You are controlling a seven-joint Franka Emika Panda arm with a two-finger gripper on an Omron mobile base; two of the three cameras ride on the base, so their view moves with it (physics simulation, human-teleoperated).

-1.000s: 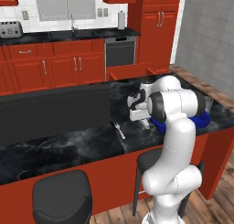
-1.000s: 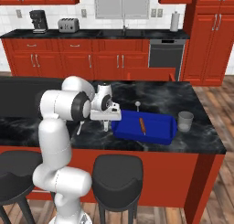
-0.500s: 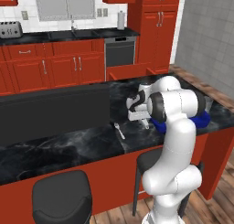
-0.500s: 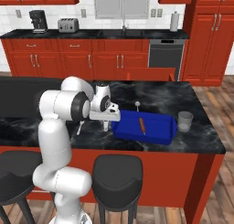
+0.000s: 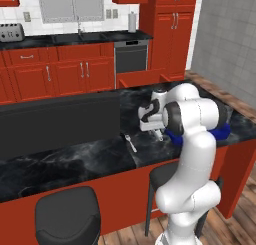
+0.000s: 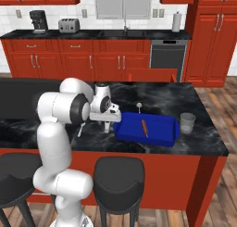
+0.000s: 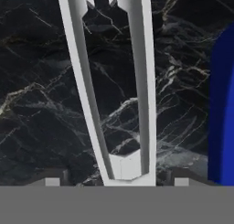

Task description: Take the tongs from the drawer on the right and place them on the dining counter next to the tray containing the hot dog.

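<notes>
Lying flat on veined black marble dining counter (image 7: 41,81): slim V-shaped metal tongs (image 7: 114,81), beside blue tray (image 7: 223,118).

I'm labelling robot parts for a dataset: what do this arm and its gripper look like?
A glossy white arm of rounded, tubular links with dark grey joint rings. The gripper has a boxy white body and two small light grey finger tips. No cables or markings show.

place: home kitchen | red cabinets (image 6: 69,64) | dishwasher (image 6: 169,59) | sink faucet (image 6: 125,22) | toaster (image 6: 68,25) | coffee maker (image 6: 38,21) | dining counter (image 6: 203,142), black marble | bar stools (image 6: 119,173)
</notes>
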